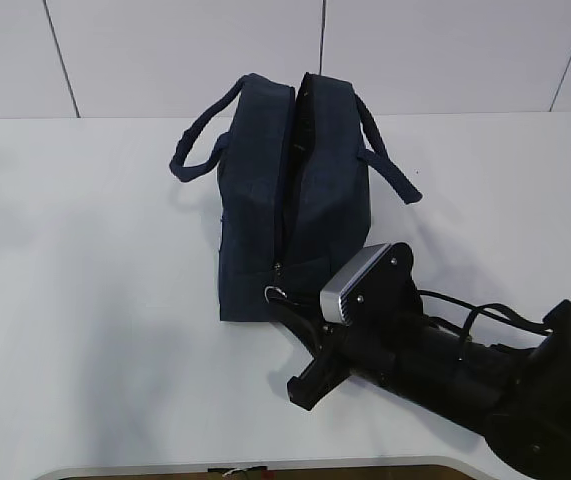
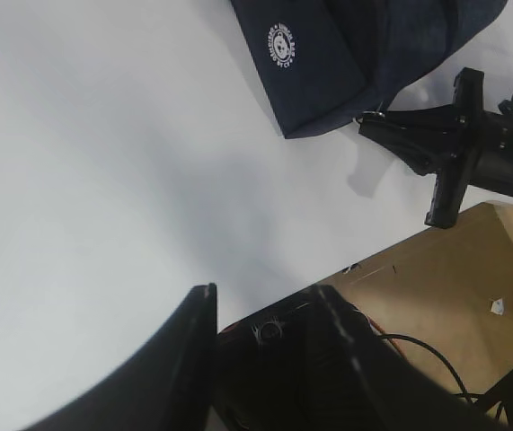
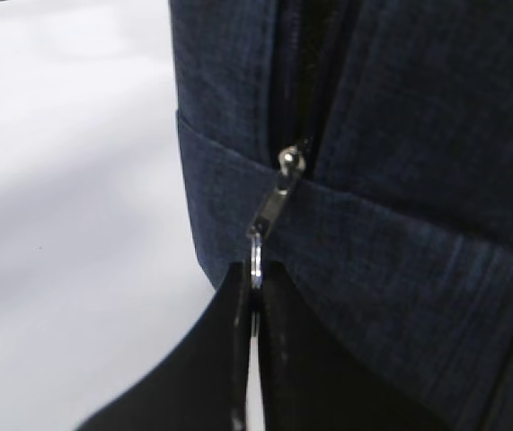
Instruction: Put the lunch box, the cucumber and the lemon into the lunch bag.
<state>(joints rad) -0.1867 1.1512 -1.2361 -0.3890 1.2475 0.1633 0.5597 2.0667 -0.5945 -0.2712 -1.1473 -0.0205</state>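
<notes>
The dark navy lunch bag [image 1: 295, 190] stands on the white table with its two loop handles splayed out to the sides. Its top seam gapes dark above the zipper slider [image 3: 290, 162], which sits at the bag's near end. My right gripper [image 1: 277, 300] is shut on the metal ring pull [image 3: 255, 256] hanging from that slider, and it also shows in the right wrist view [image 3: 254, 277] and the left wrist view [image 2: 375, 126]. My left gripper [image 2: 265, 301] is open and empty, above the table near its front edge, well left of the bag [image 2: 328, 63]. The lunch box, cucumber and lemon are out of view.
The white table [image 1: 85, 300] spreads left and right of the bag. Its front edge runs just below my right arm [image 1: 465, 370]. Past that edge the left wrist view shows a brown wooden surface [image 2: 454, 278] with cables.
</notes>
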